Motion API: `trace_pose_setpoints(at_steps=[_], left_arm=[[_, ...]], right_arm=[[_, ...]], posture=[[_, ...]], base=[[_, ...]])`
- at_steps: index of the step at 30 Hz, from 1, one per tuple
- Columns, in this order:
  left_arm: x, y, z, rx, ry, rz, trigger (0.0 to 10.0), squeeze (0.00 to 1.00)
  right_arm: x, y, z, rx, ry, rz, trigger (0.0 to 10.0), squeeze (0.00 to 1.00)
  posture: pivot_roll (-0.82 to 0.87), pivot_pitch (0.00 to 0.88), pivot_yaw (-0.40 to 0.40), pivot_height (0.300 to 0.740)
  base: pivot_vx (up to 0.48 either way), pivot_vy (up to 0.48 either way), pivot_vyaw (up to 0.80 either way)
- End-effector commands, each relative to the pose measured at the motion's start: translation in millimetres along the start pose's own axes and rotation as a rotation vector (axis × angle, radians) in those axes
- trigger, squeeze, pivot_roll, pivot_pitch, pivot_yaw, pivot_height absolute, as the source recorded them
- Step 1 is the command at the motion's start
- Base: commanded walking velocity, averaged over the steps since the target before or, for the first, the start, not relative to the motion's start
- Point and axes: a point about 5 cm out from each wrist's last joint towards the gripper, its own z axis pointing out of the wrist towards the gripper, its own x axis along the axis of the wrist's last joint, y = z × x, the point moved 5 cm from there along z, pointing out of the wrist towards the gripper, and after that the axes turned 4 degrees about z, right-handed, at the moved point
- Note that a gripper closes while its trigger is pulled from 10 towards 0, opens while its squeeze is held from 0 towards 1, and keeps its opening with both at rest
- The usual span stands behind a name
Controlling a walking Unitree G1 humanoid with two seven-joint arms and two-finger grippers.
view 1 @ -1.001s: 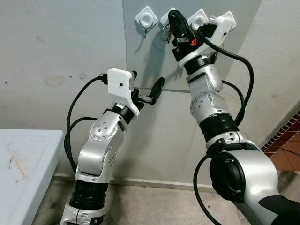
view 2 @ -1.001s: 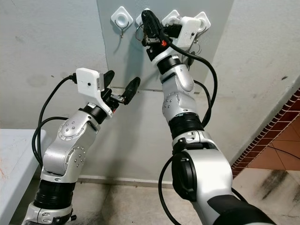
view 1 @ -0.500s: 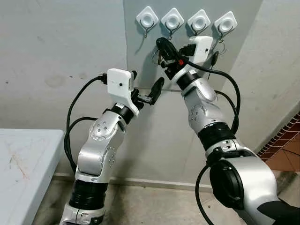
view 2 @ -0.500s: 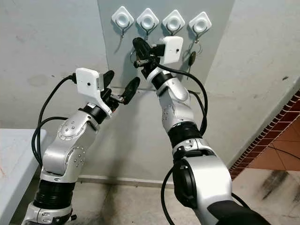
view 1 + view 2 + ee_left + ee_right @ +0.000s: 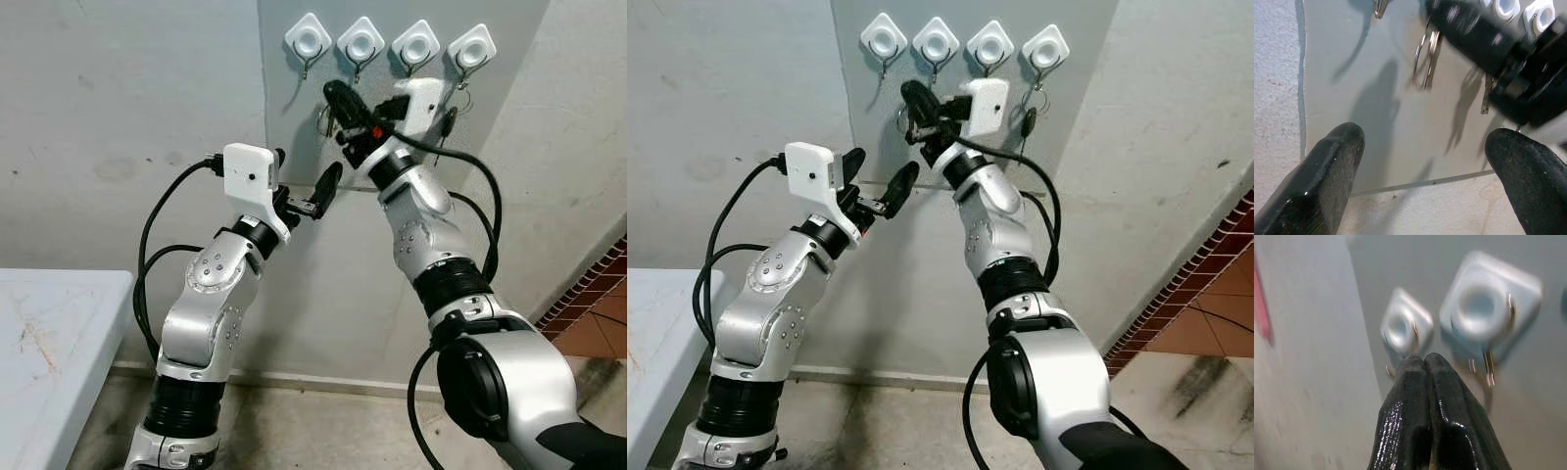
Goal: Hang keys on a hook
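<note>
Your right gripper (image 5: 331, 93), fingers pressed shut on the keys (image 5: 1426, 61), had dropped from hook height to just below the second hook (image 5: 360, 44); the keys remained unhung. Left gripper (image 5: 309, 191) idled, fingers spread.

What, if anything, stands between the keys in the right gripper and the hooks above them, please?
Nothing visible does. The right gripper holds the keys just below the row of hooks, with bare wall between. The far-right hook carries another key; the other three look free.
</note>
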Motion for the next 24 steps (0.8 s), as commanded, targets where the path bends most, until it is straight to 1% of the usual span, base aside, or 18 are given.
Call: trace_pose_setpoints(at_steps=[1, 3, 4, 10, 13, 16, 19, 24], left_arm=[[8, 0.8, 1.7, -0.005, 0.021, 0.005, 10.0, 0.00], [8, 1.1, 2.1, -0.006, 0.020, 0.004, 10.0, 0.00], [8, 1.2, 2.1, -0.007, 0.021, 0.003, 10.0, 0.00], [8, 2.3, 2.6, -0.007, 0.023, 0.000, 10.0, 0.00], [8, 2.4, 2.5, -0.007, 0.023, -0.001, 10.0, 0.00], [8, 2.4, 2.8, -0.006, 0.023, -0.003, 10.0, 0.00], [8, 2.6, 2.8, -0.007, 0.024, -0.003, 10.0, 0.00], [8, 2.7, 2.6, -0.007, 0.024, -0.003, 10.0, 0.00]], right_arm=[[18, -7.4, 8.3, 0.039, 0.061, -0.001, 10.0, 0.00], [31, -8.8, 11.1, 0.052, 0.121, 0.028, 10.0, 0.00], [34, -8.3, 11.9, 0.049, 0.134, 0.025, 10.0, 0.00], [46, -4.5, 14.9, 0.034, 0.168, 0.030, 10.0, 0.00], [48, -2.0, 15.4, 0.020, 0.176, 0.029, 10.0, 0.00], [53, 5.5, 15.7, -0.027, 0.193, 0.023, 10.0, 0.00], [55, 9.0, 15.4, -0.049, 0.201, 0.023, 10.0, 0.00], [53, 12.4, 14.4, -0.070, 0.189, 0.019, 10.0, 0.00]], posture=[[0.02, 0.002, -0.027, 0.740], [0.02, 0.001, -0.028, 0.740], [0.02, 0.001, -0.028, 0.740], [0.02, 0.001, -0.029, 0.740], [0.02, 0.003, -0.030, 0.740], [0.02, 0.002, -0.031, 0.740], [0.02, 0.001, -0.031, 0.740], [0.02, 0.000, -0.032, 0.740]], base=[[0.000, 0.000, 0.00], [0.000, 0.000, 0.00], [0.000, 0.000, 0.00], [0.000, 0.000, 0.00], [0.000, 0.000, 0.00], [0.000, 0.000, 0.00], [0.000, 0.000, 0.00], [0.000, 0.000, 0.00]])
